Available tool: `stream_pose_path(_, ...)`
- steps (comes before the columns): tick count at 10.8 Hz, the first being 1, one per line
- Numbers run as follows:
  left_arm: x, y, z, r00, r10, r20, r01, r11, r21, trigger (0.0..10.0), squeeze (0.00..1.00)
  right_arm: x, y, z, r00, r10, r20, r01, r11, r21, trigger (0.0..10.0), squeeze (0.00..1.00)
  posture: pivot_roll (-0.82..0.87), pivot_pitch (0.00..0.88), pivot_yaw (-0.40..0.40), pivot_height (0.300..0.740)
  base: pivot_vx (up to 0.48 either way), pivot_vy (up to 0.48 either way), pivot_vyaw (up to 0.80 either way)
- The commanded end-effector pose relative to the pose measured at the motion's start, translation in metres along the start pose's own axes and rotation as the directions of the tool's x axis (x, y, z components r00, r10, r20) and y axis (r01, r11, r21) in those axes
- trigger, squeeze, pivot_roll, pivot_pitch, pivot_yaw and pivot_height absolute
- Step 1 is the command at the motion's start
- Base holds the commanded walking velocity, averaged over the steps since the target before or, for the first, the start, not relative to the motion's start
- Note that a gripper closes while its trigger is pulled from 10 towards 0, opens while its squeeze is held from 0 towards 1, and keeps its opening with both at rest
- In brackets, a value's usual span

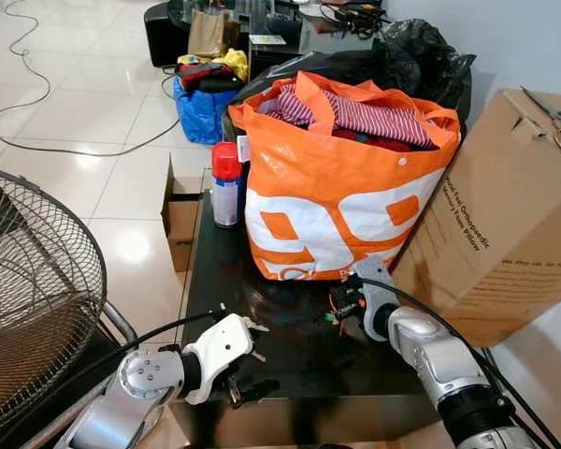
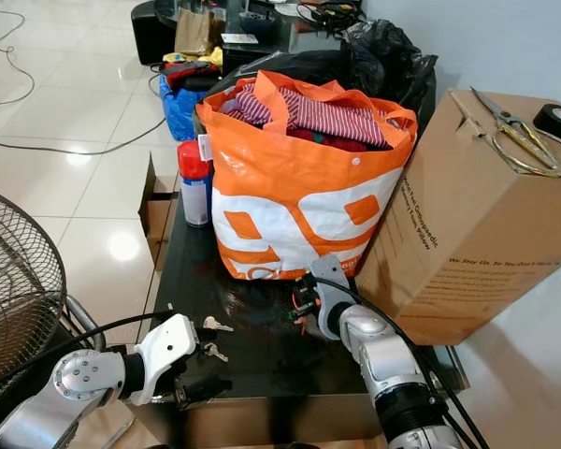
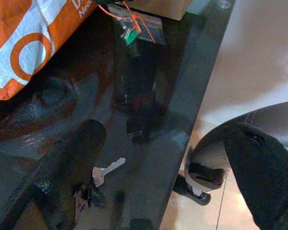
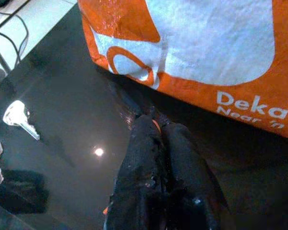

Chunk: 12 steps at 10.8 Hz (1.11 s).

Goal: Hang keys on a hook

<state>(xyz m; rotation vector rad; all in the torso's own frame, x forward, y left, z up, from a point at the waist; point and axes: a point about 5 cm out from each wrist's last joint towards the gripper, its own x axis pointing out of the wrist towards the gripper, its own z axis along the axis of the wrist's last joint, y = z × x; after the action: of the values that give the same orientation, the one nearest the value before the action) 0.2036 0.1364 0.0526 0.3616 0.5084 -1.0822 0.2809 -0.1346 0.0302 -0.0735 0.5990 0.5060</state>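
Two silver keys lie on the black glass table near its front left edge. My left gripper is open just in front of them, low over the table edge. One key lies beside one of its fingers. My right gripper rests on the table at the foot of the orange bag, its fingers shut on a thin orange cord with a green tag.
A full orange shopping bag and a large cardboard box with scissors on top crowd the table's back and right. A red-capped spray can stands at the back left. A fan grille is on my left.
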Motion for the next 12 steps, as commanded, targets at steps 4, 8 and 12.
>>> stream_pose_path(4,-0.002,0.001,0.001,1.0,0.003,0.008,-0.003,1.0,0.01,10.0,0.0,0.001,-0.004,-0.011,0.999,-0.035,-0.039,0.035,0.999,-0.007,10.0,1.0,-0.03,0.0,-0.112,0.74,0.0,0.0,0.0)
stream_pose_path(8,-0.001,0.002,-0.002,1.0,0.001,-0.004,-0.001,1.0,0.014,10.0,0.0,0.003,0.005,-0.02,0.997,0.017,-0.076,-0.018,1.0,-0.022,10.0,1.0,-0.03,0.003,-0.108,0.74,0.0,0.0,0.0)
stream_pose_path(12,-0.001,0.002,-0.004,1.0,0.0,-0.007,0.0,1.0,0.015,10.0,0.0,0.004,0.008,-0.024,0.993,0.048,-0.105,-0.051,0.998,-0.026,10.0,1.0,-0.03,0.002,-0.111,0.74,0.0,0.0,0.0)
